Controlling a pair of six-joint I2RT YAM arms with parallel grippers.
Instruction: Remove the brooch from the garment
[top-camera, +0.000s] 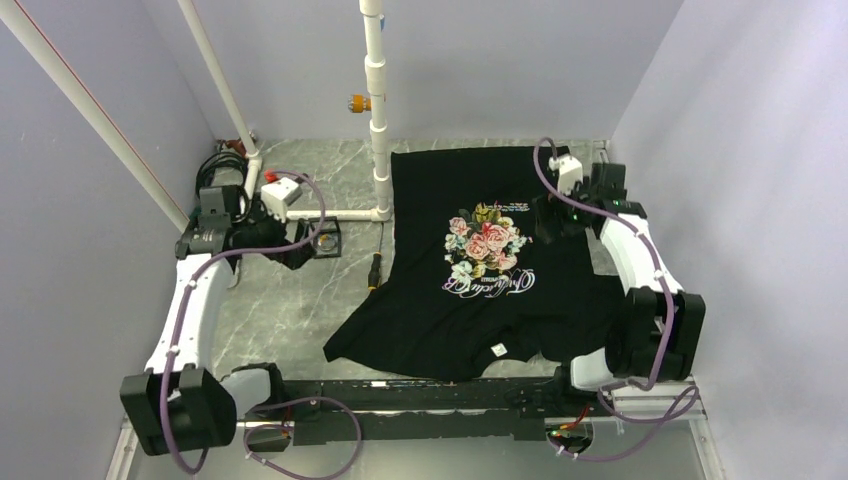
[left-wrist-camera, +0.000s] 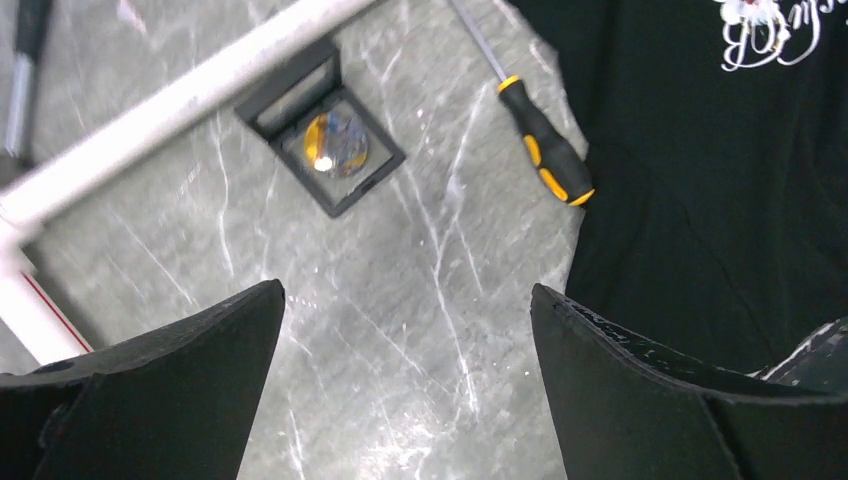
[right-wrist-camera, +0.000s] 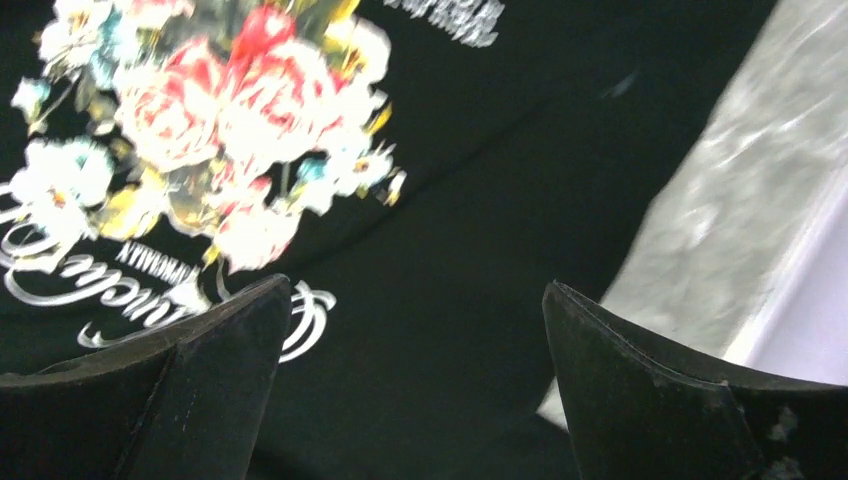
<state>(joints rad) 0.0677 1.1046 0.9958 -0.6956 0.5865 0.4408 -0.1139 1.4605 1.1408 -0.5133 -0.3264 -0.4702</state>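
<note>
The garment (top-camera: 430, 320) is a black T-shirt with a rose print, spread flat on the grey table; it also shows in the left wrist view (left-wrist-camera: 700, 150) and the right wrist view (right-wrist-camera: 480, 150). The brooch (left-wrist-camera: 335, 143), round, half grey and half orange, lies in a small black square box (left-wrist-camera: 268, 105) on the table left of the shirt, apart from it; in the top view it is tiny (top-camera: 327, 241). My left gripper (left-wrist-camera: 405, 290) is open and empty, just short of the box (top-camera: 300, 250). My right gripper (right-wrist-camera: 415, 285) is open and empty above the shirt, right of the print (top-camera: 545, 225).
A black-and-yellow screwdriver (left-wrist-camera: 545, 155) lies at the shirt's left edge (top-camera: 375, 270). A white pipe frame (top-camera: 378, 100) stands at the back and runs along the table past the box (left-wrist-camera: 180, 95). Black cables (top-camera: 225, 165) sit in the back left corner.
</note>
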